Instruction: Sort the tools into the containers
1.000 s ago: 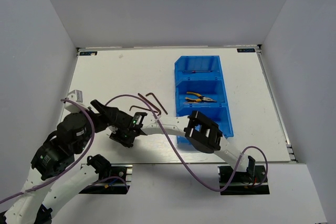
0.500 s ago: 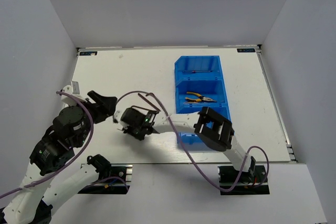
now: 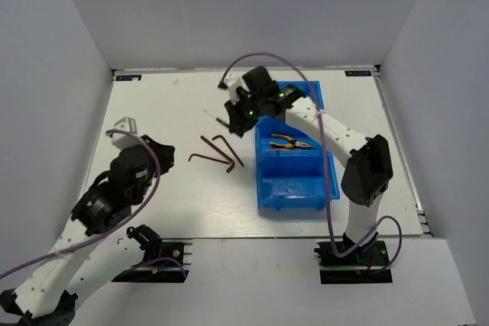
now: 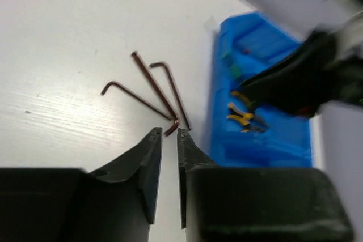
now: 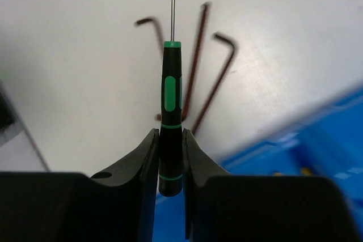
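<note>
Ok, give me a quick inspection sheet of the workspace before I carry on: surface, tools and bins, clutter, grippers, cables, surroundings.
Surface: white table, a few small marks, no spills seen.
Job's things: three hex keys loose on the table left of the blue bins; pliers in the middle compartment; black-and-green screwdriver held, not yet binned.
Clutter: nothing seen.
Grippers: right gripper shut on the screwdriver's handle, above the table beside the far bin; left gripper barely open, empty.
Cables: purple cable arches over the right arm, another runs along the left arm.
Surroundings: plain grey walls on three sides.
</note>
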Controlling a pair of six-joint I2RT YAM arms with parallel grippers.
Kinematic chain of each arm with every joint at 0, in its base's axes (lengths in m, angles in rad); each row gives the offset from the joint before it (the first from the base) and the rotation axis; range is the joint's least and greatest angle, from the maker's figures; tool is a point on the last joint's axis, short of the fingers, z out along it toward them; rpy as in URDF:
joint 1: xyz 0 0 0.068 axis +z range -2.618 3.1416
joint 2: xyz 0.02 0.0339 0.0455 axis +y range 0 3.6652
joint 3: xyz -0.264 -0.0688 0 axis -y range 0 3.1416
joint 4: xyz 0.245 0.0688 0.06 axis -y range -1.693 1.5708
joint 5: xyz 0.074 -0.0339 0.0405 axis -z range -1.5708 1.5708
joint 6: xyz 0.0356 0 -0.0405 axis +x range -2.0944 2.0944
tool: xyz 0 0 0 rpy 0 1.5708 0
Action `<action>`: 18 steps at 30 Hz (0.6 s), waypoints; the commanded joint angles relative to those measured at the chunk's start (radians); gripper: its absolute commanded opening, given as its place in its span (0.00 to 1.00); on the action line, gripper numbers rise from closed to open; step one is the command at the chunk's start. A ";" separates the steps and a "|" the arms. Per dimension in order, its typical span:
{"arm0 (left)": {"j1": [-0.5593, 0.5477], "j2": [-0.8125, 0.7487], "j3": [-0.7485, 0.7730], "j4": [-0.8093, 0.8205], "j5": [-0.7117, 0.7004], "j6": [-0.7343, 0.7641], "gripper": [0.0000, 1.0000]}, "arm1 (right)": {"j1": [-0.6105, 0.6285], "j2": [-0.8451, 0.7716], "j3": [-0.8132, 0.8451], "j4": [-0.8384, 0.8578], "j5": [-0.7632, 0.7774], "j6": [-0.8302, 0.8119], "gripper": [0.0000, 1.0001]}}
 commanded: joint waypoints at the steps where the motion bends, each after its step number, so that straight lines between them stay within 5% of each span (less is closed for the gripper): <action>1: 0.002 0.101 -0.068 0.077 0.054 -0.035 0.36 | -0.086 -0.016 0.066 -0.005 0.067 -0.047 0.00; 3: 0.002 0.159 -0.094 0.108 0.066 -0.063 0.55 | -0.140 -0.007 0.077 0.024 0.130 -0.083 0.00; 6: 0.002 0.310 -0.113 0.118 0.091 -0.133 0.68 | -0.201 0.048 0.121 0.044 0.302 -0.298 0.00; 9: 0.002 0.443 -0.101 0.137 0.091 -0.170 0.70 | -0.279 0.120 0.201 0.029 0.371 -0.406 0.00; 18: 0.020 0.735 0.039 0.098 0.114 -0.260 0.79 | -0.427 0.171 0.204 0.041 0.233 -0.640 0.00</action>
